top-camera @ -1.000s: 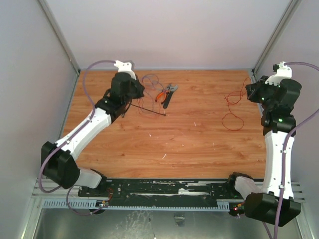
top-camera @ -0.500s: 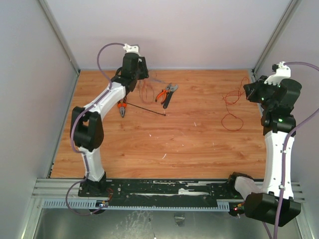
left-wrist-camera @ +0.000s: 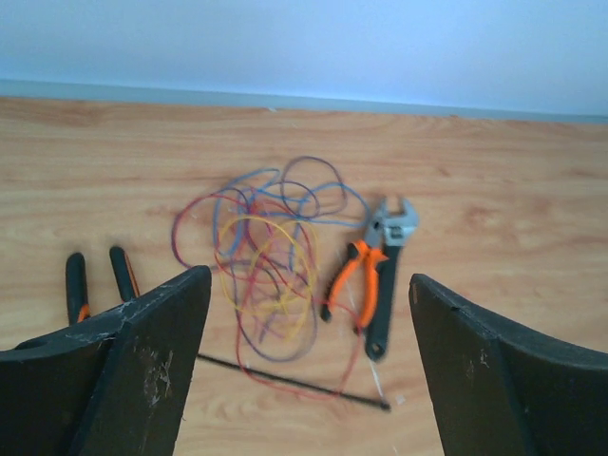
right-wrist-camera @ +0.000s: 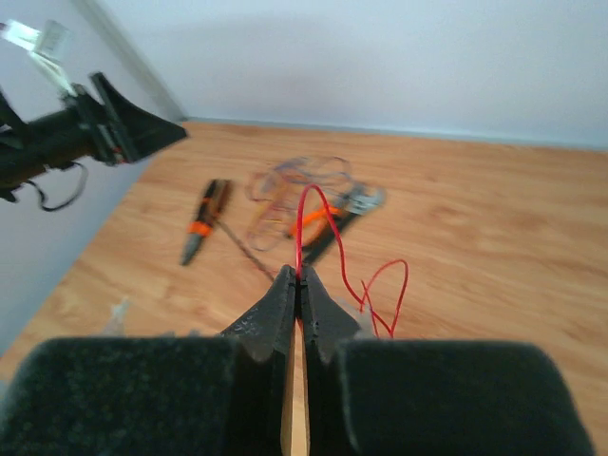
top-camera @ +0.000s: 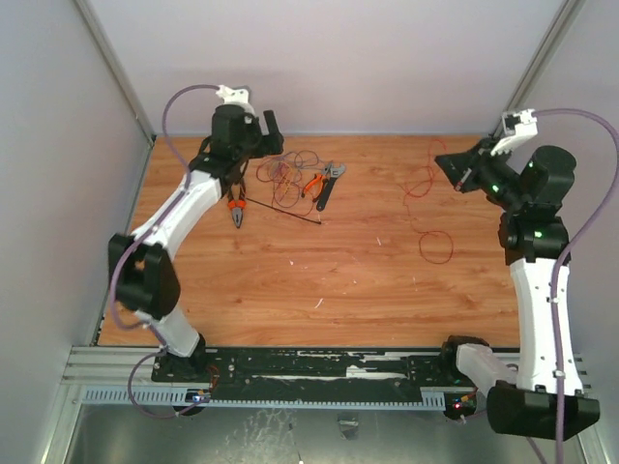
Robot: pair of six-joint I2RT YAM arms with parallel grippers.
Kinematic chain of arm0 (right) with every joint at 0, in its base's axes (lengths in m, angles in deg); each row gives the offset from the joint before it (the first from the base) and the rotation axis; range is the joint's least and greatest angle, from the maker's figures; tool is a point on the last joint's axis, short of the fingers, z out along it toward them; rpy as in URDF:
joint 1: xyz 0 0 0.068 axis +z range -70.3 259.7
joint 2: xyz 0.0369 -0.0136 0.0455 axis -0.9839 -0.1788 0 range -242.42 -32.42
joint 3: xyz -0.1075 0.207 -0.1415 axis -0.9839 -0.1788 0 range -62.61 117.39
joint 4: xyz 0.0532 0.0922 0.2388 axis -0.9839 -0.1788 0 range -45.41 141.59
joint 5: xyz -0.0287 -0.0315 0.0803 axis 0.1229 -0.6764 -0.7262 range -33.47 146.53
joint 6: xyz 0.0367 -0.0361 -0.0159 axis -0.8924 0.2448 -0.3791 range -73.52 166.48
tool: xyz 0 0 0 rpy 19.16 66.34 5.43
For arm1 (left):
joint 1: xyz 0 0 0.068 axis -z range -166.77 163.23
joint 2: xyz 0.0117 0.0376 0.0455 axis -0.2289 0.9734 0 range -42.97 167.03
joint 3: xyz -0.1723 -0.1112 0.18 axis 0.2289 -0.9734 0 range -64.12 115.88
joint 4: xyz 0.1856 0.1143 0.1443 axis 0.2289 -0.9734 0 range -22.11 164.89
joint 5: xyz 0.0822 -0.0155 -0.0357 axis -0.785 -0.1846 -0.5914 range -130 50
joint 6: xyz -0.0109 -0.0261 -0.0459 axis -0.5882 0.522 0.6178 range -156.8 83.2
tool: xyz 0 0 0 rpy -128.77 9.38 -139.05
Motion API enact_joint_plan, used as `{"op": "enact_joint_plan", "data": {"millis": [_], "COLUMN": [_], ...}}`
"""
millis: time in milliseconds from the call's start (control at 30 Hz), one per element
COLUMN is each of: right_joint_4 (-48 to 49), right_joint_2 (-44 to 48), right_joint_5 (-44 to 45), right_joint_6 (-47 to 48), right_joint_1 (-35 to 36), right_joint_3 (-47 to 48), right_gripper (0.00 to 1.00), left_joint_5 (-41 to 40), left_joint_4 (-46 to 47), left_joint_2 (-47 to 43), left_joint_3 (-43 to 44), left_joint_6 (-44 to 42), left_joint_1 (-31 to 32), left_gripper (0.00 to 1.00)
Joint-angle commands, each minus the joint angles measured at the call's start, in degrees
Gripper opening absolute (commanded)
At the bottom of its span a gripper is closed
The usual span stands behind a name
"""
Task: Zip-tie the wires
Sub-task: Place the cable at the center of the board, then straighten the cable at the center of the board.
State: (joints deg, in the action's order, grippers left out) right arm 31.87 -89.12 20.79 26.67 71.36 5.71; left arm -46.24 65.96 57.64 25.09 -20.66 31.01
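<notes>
My left gripper (left-wrist-camera: 304,281) hangs wide open over the tangle of wires (left-wrist-camera: 264,271) at the back of the table, holding nothing. My right gripper (right-wrist-camera: 300,277) pinches a stray red wire (right-wrist-camera: 321,211) aloft, probably to bring it over to the tangle. The zip tie (left-wrist-camera: 294,382) lies flat just in front of the tangle, handy for bundling.

I can read no text, label, brand or number in any of my views. The wrench (left-wrist-camera: 391,228) and the orange-handled pliers (left-wrist-camera: 366,294) just ahead of my left gripper (left-wrist-camera: 309,275) are too blurred to show any lettering.
</notes>
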Motion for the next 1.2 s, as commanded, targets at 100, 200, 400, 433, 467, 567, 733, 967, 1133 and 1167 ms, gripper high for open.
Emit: {"op": "enact_joint_plan", "data": {"millis": [100,200,400,433,467,567,733,967,1133,1167], "right_joint_4": [7.97,9.83,7.05,5.68,4.0,0.47,-0.38,4.34,4.28,4.27], "right_joint_2": [-4.95,-10.55,-22.92,-24.91,-26.82,-29.99,-26.12,-16.7,-11.9,-11.18], "right_joint_5": [-1.57,0.09,6.46,8.02,9.21,11.95,22.0,22.38,25.57,25.66], "right_joint_6": [-7.03,-8.55,-6.23,-6.27,-6.43,-7.13,-5.57,-6.98,-3.38,-2.78], "right_joint_1": [16.2,24.94,39.6,40.91,42.09,43.35,42.3,31.45,27.92,27.62], "right_joint_3": [11.15,17.2,36.47,39.63,42.94,47.8,39.05,12.57,-0.12,-1.27], "right_gripper": [0.0,0.0,0.0,0.0,0.0,0.0,0.0,0.0,0.0,0.0], "left_joint_5": [7.84,5.77,-6.42,-8.33,-9.71,-11.37,-12.08,-9.63,-6.14,-4.85], "left_joint_4": [8.11,8.57,6.08,4.91,3.61,0.19,-3.3,-4.08,-4.34,-4.27], "left_joint_2": [-21.38,-29.04,-45.55,-47.72,-49.56,-52.56,-52.8,-51.4,-50.62,-50.35], "left_joint_3": [-21.22,-28.32,-37.09,-37.39,-37.45,-36.45,-35.52,-39.51,-41.4,-42.04], "left_joint_6": [4.96,6.88,9.5,9.39,9.0,7.34,5.26,5.24,5.27,5.68], "left_joint_1": [0.13,0.06,-1.53,-2.13,-2.73,-4.33,-5.12,-5.21,-5.21,-5.21], "left_gripper": [0.92,0.94,0.98,0.98,0.98,0.99,0.98,0.98,0.98,0.98]}}
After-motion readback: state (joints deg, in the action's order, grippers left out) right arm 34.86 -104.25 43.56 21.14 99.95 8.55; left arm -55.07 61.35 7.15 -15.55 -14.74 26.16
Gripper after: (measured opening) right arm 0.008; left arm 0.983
